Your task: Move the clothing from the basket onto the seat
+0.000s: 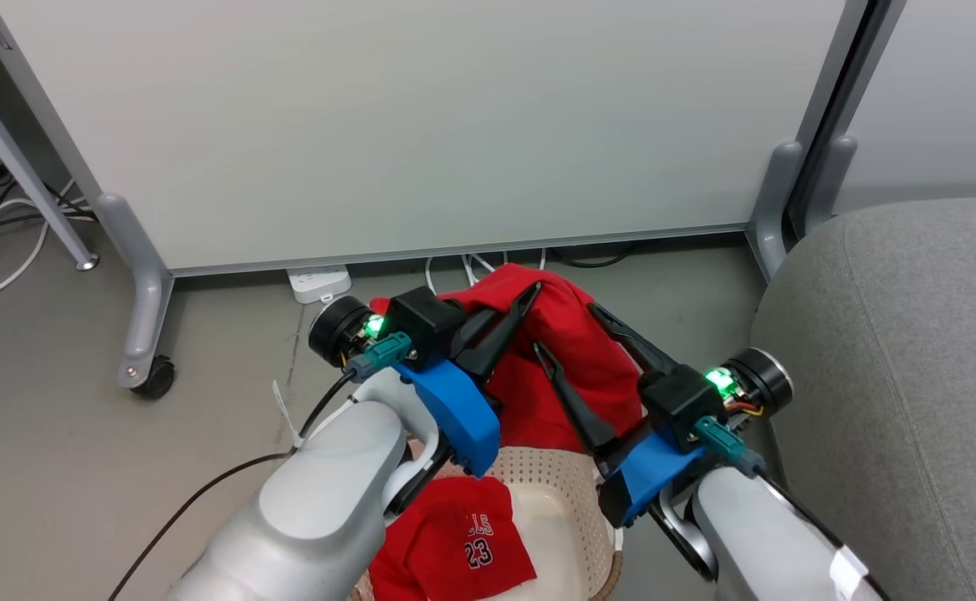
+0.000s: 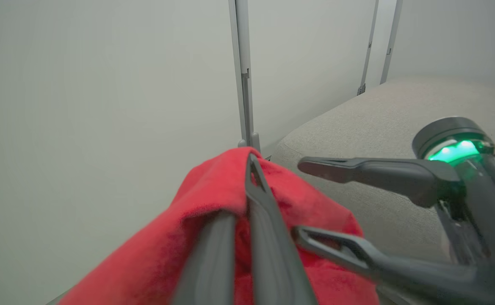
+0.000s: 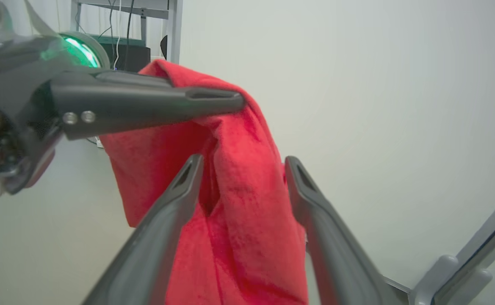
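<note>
Clothing: one red garment (image 1: 567, 359) held mid-frame above basket (image 1: 567, 492), numbered piece (image 1: 462, 547) lying inside | left gripper (image 1: 529, 294): jaws clamped on garment's top fold | right gripper (image 1: 567, 327): jaws apart, astride it | step: hand-over | next: right gripper closes on garment, left lets go | obstacles: pale panel (image 1: 421, 125) close behind; right arm between garment and seat

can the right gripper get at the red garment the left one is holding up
Probably yes: the right gripper stands open with a finger seemingly on each side of the red garment, which the left gripper pinches at the top. Nothing blocks it.
</note>
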